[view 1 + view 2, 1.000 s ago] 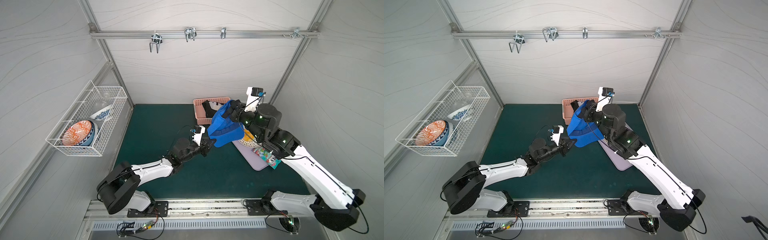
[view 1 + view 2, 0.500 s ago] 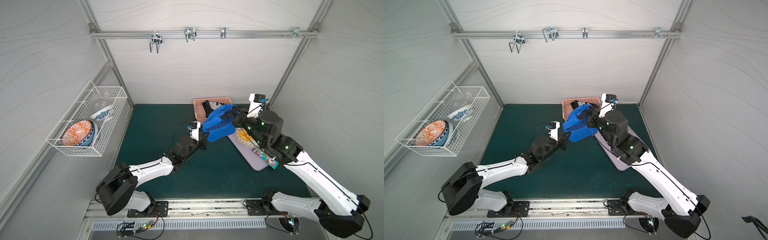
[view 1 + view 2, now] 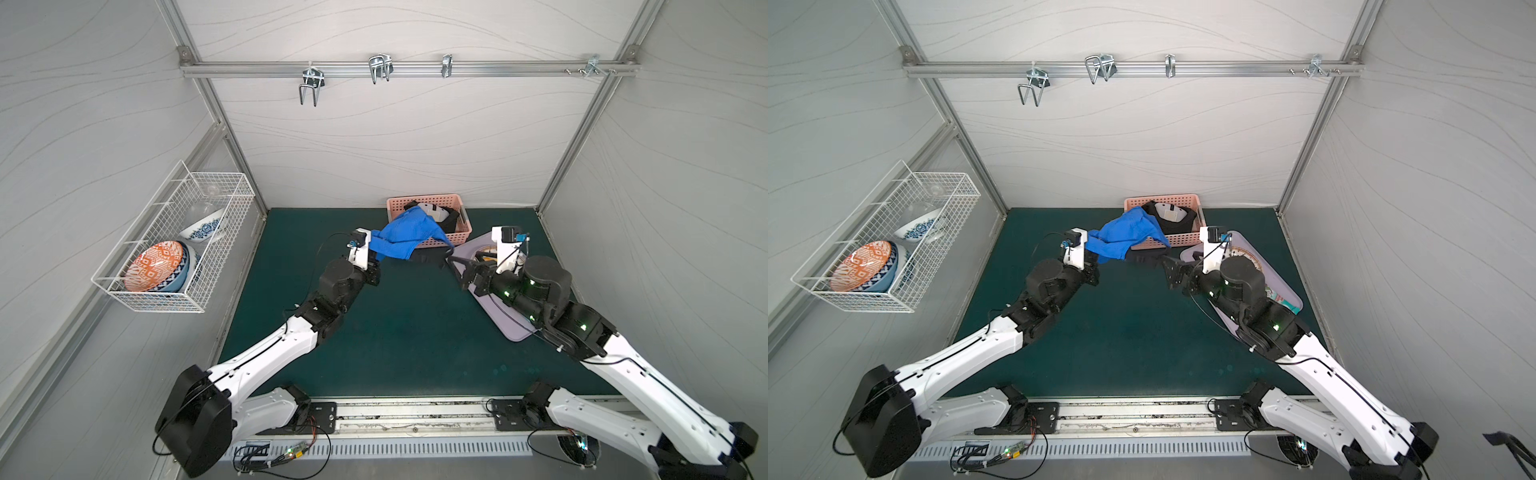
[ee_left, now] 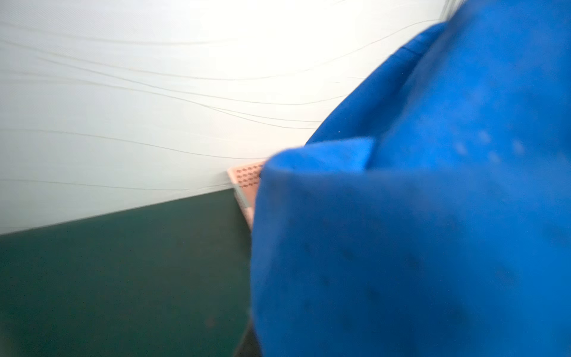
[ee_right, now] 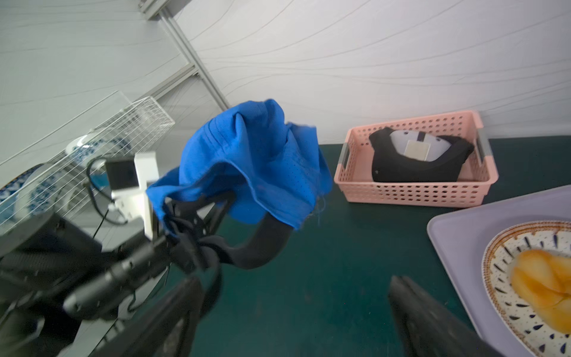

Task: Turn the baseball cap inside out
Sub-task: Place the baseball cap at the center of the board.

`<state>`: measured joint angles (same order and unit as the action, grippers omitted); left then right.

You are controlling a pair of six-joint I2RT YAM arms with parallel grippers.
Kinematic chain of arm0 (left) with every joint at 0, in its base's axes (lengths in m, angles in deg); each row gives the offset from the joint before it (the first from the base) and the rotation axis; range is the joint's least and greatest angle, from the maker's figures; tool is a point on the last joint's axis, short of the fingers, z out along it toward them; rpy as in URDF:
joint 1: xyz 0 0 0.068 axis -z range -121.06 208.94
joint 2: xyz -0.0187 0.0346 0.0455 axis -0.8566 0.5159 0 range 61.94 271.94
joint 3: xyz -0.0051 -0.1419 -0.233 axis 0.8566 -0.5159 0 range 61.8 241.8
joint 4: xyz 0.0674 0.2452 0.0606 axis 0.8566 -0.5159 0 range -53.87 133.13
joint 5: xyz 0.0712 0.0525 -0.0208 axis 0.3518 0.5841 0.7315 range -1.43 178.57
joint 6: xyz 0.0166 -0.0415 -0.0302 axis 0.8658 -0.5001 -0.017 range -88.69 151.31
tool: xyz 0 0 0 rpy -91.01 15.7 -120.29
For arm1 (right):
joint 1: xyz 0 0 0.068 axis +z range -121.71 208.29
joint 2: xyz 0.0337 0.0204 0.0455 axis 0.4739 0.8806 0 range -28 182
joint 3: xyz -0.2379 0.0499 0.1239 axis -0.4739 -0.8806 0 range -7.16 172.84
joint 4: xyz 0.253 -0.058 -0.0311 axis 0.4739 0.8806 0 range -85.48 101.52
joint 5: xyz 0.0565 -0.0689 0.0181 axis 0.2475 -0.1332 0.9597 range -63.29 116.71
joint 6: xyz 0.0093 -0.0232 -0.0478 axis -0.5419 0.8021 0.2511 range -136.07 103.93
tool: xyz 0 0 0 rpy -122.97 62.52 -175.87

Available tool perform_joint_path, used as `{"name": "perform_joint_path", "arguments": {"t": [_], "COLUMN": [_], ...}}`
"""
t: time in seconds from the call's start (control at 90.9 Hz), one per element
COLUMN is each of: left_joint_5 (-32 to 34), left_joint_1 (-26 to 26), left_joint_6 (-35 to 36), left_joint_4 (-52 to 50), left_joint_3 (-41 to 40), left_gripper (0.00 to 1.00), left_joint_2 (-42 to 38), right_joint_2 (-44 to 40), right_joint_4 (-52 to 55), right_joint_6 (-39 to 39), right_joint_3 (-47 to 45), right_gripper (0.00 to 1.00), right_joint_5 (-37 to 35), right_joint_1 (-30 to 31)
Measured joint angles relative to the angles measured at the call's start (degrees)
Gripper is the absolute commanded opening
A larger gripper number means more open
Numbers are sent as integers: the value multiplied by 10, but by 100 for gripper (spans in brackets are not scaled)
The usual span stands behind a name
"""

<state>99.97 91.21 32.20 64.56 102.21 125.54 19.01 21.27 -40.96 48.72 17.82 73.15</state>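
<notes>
— The baseball cap (image 5: 247, 148) is cloth, surely?
— Yes. Matt blue weave pricked with tiny holes, the cut edge frayed. Its black part looks smoother.
— And the pink basket (image 5: 414, 193)?
— Moulded plastic, perforated, with a faint sheen. In front of that basket the worktop (image 3: 415, 332) is dull dark green, slightly grainy.
— The tray (image 5: 457, 235) beside the basket?
— Smooth lilac plastic, matt. The plate (image 5: 506, 247) on it is glazed and shiny.
— Far to the basket's left?
— A wire rack (image 3: 166, 224), white-coated metal, holding glossy glazed bowls (image 3: 153, 266). High above the basket, the rail (image 3: 415, 67) is bare brushed metal.
</notes>
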Motion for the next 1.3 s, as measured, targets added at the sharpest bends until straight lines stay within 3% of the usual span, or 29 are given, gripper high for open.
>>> {"name": "perform_joint_path", "arguments": {"t": [0.143, 0.506, 0.792, 0.968, 1.111, 1.298], "left_joint_5": [-6, -76, -76, -73, -55, -61], "left_joint_1": [-31, -16, 85, 104, 60, -58], "left_joint_6": [76, 178, 203, 207, 240, 273], "left_joint_4": [-47, -87, -24, 21, 94, 134], "left_joint_3": [0, -61, -62, -62, -69, -91], "left_gripper": [0, 0, 0, 0, 0, 0], "left_joint_2": [-33, -42, 83, 148, 191, 193], "right_joint_2": [-36, -27, -28, -19, -9, 12], "right_joint_4": [5, 2, -14, -17, -24, -31], "right_joint_6": [2, -31, -83, -103, -101, -87], "right_joint_3": [-41, -106, -155, -166, -166, -166], "right_gripper": [99, 99, 99, 99, 99, 99], "right_joint_5": [47, 64, 74, 78, 90, 117], "right_joint_1": [-14, -79, -140, -155, -156, -156]}}
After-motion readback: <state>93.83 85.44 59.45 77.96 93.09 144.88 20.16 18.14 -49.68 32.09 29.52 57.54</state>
